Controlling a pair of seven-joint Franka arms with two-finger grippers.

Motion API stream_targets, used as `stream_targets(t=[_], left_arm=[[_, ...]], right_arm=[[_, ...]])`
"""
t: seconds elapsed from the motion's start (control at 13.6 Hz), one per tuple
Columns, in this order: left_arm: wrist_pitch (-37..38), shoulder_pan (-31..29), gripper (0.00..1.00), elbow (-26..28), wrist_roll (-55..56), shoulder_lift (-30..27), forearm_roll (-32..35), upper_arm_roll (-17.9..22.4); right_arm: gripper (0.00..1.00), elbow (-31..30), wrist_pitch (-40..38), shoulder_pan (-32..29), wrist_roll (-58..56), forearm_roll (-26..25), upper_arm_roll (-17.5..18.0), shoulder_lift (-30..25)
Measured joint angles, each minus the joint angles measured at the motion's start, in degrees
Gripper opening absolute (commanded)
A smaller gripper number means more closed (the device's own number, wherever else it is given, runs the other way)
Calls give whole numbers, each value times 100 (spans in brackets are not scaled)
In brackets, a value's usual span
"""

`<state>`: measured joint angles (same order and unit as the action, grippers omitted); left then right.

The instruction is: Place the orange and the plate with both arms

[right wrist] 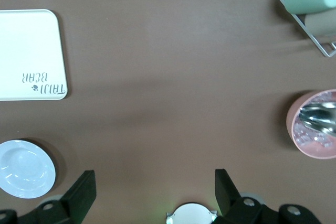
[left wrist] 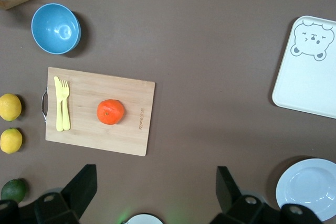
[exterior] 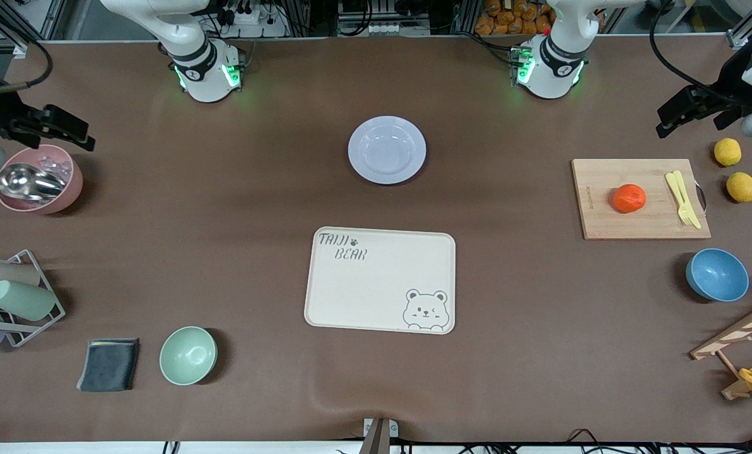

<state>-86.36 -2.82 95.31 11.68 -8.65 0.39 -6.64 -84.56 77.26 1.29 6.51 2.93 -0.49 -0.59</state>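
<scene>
Orange (exterior: 629, 198), small red-orange fruit, sits untouched on the bamboo cutting board (exterior: 603, 214); lavender-white round plate (exterior: 387, 149) lies mid-counter. Both pincers, left (left wrist: 155, 190) and right (right wrist: 153, 192), hover spread; reaching comes next.

Two arms up, fingers wide apart

The left gripper (left wrist: 152, 195) hangs high in the air, out at the left arm's end of the table, and its two black fingers (left wrist: 79, 187) are spread wide with nothing between them. The right gripper (right wrist: 152, 195) hangs high at the right arm's end of the table, fingers (right wrist: 81, 192) spread wide too, holding nothing.
</scene>
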Motion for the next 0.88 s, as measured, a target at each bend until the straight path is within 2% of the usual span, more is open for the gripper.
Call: stream_targets(t=[0.59,0.88], left_arm=[[3,-82,100,44,0,166,-12,42],[-216,-283,100,362,0,459,-23,61]], right_arm=[[100,-110,28,-99,-598,-95,-173,-43],[100,-134,56,-95,-615,-92,-121,-44]])
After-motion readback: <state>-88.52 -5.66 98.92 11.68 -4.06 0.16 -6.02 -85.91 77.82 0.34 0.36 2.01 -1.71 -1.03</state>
